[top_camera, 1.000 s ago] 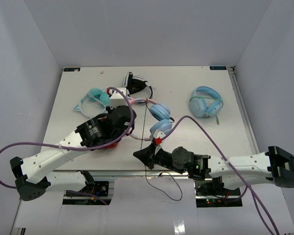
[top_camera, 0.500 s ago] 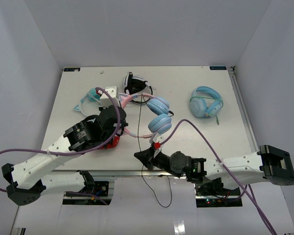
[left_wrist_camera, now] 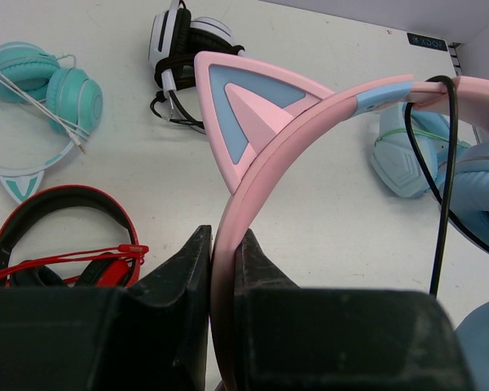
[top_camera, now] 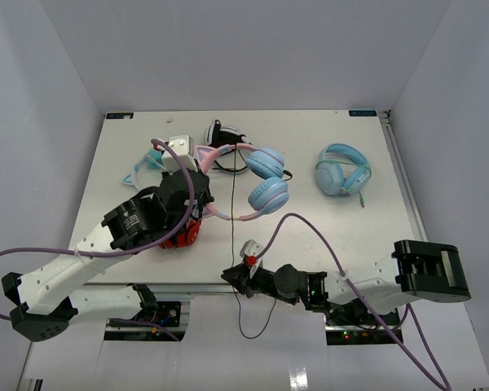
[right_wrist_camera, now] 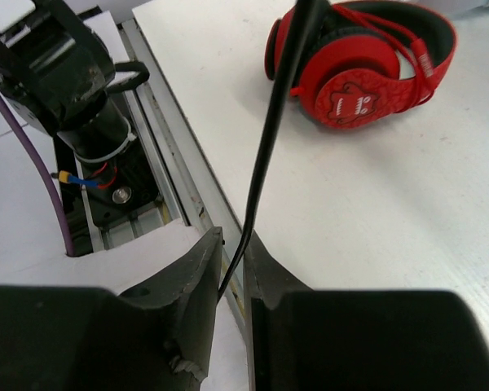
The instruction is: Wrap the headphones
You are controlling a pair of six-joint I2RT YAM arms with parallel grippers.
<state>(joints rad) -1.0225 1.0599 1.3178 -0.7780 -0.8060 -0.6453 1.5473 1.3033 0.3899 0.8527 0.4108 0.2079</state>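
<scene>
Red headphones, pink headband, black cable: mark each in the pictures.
red headphones (right_wrist_camera: pixel 354 81), right wrist view, printed ear cup.
pink headband (left_wrist_camera: pixel 297 138), left wrist view, below the cat ear.
black cable (right_wrist_camera: pixel 270 138), right wrist view, taut middle stretch.

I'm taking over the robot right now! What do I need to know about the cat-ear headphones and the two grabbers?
Left gripper: shut on the headphones, pinching the pink band and holding them up.
Right gripper: shut on the cable, down at the near edge of the table.
Cable: pulled straight from the band to the right gripper. It crosses over the band once, and the loose end hangs off the near edge.
Done: both grips are taken and the cable is taut.
Left: wind the cable round the headphones. No full turns show yet.
</scene>
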